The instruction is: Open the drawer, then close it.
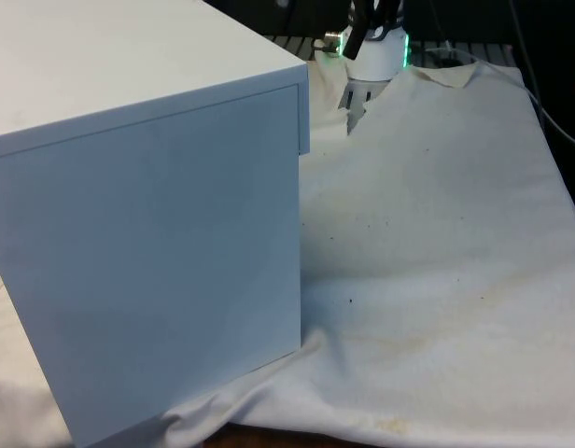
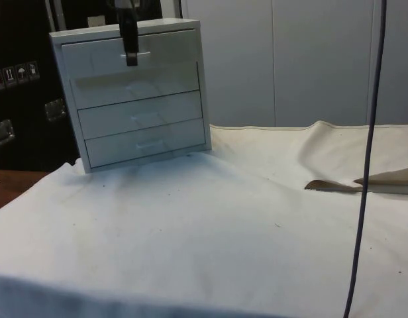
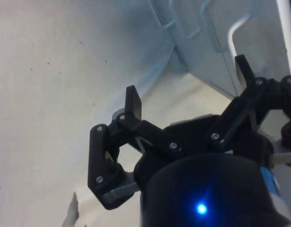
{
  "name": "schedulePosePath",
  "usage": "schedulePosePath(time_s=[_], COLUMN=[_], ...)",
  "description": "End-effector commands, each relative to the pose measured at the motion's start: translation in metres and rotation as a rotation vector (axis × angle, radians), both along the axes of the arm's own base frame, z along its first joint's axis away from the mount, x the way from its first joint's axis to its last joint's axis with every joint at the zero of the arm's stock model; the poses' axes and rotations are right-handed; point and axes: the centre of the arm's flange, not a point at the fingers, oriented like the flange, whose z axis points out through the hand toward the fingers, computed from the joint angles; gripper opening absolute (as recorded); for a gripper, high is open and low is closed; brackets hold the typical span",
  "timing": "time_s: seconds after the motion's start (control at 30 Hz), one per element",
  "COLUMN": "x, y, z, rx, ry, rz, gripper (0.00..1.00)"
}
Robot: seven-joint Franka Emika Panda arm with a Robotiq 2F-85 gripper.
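Side view: tool (image 2: pixel 131 56) hangs just before top drawer (image 2: pixel 128 54), fingers spread.

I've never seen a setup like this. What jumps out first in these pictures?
A white chest of drawers stands on a table under a white cloth, with its top drawer slightly open and the other three shut. The black gripper, fingers spread open, hangs in front of the top drawer, by its handle. In the front view the chest's plain side looms at the left.
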Motion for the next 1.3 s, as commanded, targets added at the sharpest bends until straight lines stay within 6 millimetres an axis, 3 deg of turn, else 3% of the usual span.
schedulePosePath(time_s=[0.0,0.4,1.27], x=[-0.002,-0.014,-0.014], y=[-0.001,-0.008,-0.023], z=[0.000,-0.011,-0.033], rx=[-0.015,-0.055,-0.092], ry=[-0.017,-0.028,-0.066], rz=[0.008,0.046,0.150], gripper=[1.00,1.00,1.00])
